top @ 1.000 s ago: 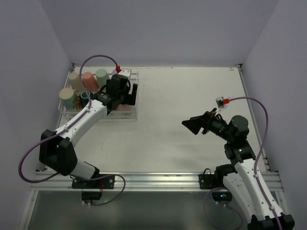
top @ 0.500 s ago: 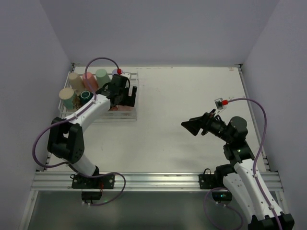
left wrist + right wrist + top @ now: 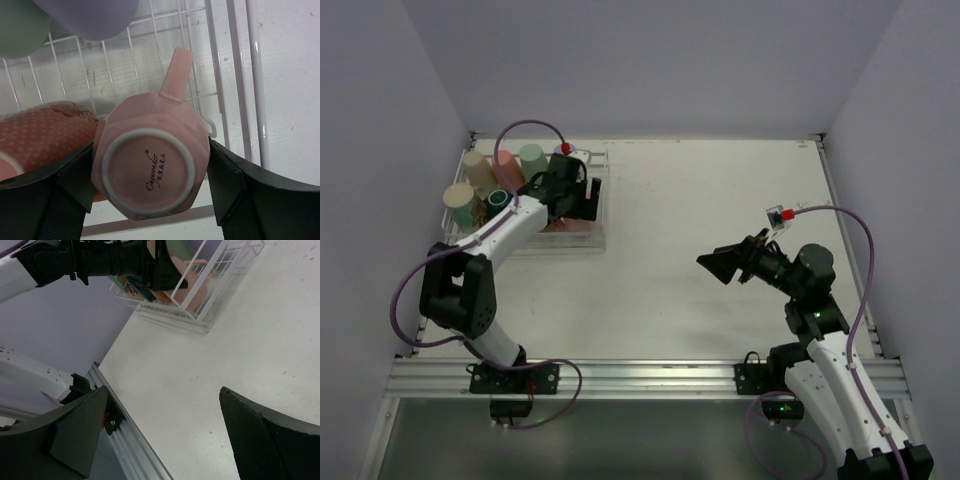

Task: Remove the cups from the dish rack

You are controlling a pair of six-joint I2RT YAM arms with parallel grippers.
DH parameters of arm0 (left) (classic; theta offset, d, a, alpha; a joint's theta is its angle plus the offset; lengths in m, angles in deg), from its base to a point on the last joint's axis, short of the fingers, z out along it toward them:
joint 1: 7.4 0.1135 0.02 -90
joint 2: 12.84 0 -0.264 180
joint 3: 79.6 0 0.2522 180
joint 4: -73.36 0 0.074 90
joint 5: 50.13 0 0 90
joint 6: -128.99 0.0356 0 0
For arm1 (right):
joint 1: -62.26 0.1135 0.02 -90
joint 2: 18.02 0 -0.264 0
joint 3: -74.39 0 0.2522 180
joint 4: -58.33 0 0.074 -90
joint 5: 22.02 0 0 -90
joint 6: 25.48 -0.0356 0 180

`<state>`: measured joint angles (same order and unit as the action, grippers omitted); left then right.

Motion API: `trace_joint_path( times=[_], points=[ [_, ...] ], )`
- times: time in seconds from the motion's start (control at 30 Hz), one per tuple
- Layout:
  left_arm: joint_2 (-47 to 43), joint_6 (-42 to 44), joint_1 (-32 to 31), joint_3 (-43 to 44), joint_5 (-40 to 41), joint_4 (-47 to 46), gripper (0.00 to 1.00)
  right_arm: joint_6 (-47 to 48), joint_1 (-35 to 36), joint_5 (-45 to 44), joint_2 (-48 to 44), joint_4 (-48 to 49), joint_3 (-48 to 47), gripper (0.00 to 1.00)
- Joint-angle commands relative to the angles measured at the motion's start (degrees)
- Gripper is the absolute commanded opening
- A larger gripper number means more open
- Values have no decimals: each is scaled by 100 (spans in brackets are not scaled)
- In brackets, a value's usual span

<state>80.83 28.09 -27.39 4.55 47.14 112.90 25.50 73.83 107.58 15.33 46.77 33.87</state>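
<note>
An upturned pink mug (image 3: 150, 160) stands in the white wire dish rack (image 3: 235, 75), its handle pointing away from me. My left gripper (image 3: 150, 172) is shut on it, a finger pressed against each side. Beside it lie a floral cup (image 3: 45, 130), a lilac cup (image 3: 90, 17) and a green cup (image 3: 20, 25). From above, my left gripper (image 3: 572, 200) reaches into the right end of the rack (image 3: 603, 238). Beige (image 3: 475, 168), salmon (image 3: 506, 166), mint (image 3: 532, 160) and dark green (image 3: 499, 203) cups stand further left. My right gripper (image 3: 720, 262) hangs open over the table, holding nothing.
The rack sits at the table's back left, close to the left wall. A metal rail (image 3: 640, 375) runs along the near edge. In the right wrist view the rack (image 3: 210, 305) and the left arm (image 3: 100, 260) show at the top, beyond bare tabletop.
My left arm has swung its elbow in and pushed the gripper a little deeper into the rack, and its jaws have closed onto the pink mug. The right arm has barely moved.
</note>
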Motion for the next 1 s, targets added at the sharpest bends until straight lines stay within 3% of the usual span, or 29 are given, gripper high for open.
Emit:
trace_joint_path(
  times=[0.0,0.33,0.67,0.83,0.97],
  points=[
    [-251,105,56,-43,99,-372,39,-9,20,-13,-56,220,-4,96],
    [-1280,26,56,27,161,-583,27,-237,152,66,348,676,-31,96],
    [-1930,-158,56,71,-208,-820,24,-931,617,-329,1068,1722,-171,95],
    [-2466,-439,48,177,-682,-767,24,-1676,1320,-812,1560,2995,-145,89],
    [-3098,-729,48,-33,-1244,-933,24,-2056,1821,-1295,2149,3910,-311,80]
  ],
)
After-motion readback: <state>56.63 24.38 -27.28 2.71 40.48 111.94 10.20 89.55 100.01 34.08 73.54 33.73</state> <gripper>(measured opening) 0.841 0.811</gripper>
